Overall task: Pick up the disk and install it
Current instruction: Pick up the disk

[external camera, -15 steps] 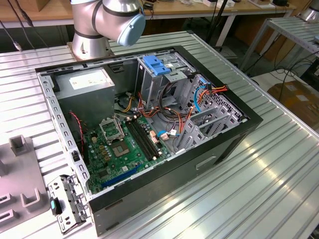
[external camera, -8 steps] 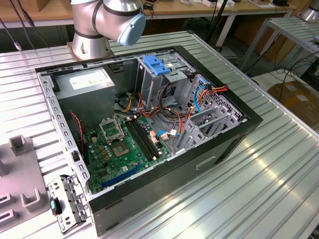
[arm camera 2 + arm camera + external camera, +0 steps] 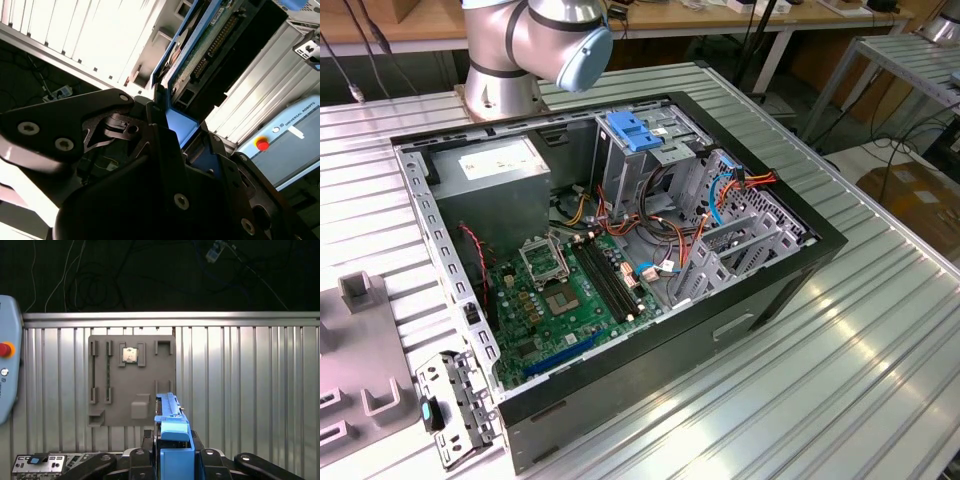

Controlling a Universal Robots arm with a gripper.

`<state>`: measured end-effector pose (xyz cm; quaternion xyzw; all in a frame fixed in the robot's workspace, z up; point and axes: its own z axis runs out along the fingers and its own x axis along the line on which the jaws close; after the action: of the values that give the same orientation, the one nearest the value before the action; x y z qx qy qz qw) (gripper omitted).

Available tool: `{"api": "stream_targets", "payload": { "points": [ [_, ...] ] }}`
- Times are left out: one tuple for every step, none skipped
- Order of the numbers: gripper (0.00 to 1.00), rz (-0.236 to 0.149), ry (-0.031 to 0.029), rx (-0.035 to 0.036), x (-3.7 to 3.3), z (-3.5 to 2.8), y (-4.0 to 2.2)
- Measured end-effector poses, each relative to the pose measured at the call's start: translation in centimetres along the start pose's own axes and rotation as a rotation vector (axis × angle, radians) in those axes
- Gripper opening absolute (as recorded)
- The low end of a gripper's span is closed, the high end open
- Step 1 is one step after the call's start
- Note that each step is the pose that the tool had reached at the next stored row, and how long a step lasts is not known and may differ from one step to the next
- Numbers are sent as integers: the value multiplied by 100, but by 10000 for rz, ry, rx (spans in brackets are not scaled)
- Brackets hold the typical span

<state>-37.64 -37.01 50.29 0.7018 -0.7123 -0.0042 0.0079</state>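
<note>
So, jaws clamped shut on disk (image 3: 170,407), gripping by blue plastic rails (image 3: 175,432); disk edge-on above ribbed aluminium counter (image 3: 250,390), grey moulded fixture plate (image 3: 115,405) beyond. Rails look slick: slip or twist in grip my main worry. Bare green circuit board (image 3: 212,40) faces out, so snagging loose orange cables (image 3: 620,222) inside black metal case (image 3: 720,330) could scrape it.

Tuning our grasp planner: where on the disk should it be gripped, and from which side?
Take the disk at the middle of one long side, coming in across its width and pinching its two flat faces beside the blue side rail. Its thin, flat body offers parallel faces; the gripper appears to hold it so in both wrist views.
</note>
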Motion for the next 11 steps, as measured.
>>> {"api": "stream_targets", "payload": {
  "points": [
    [37,0,0,-1,0,0,-14],
    [37,0,0,0,0,-1,-28],
    [37,-1,0,0,0,-1,-46],
    [37,-1,0,0,-1,-1,-60],
    [37,-1,0,0,-1,-2,-84],
    [37,-1,0,0,-1,-2,-110],
    [37,-1,1,-1,-2,-3,-129],
    [37,-1,0,0,-2,-2,-141],
    [37,-1,0,-1,-2,-3,-159],
    [37,-1,0,0,-2,-3,-179],
    [37,-1,0,-1,-3,-4,-205]
  ]
}}
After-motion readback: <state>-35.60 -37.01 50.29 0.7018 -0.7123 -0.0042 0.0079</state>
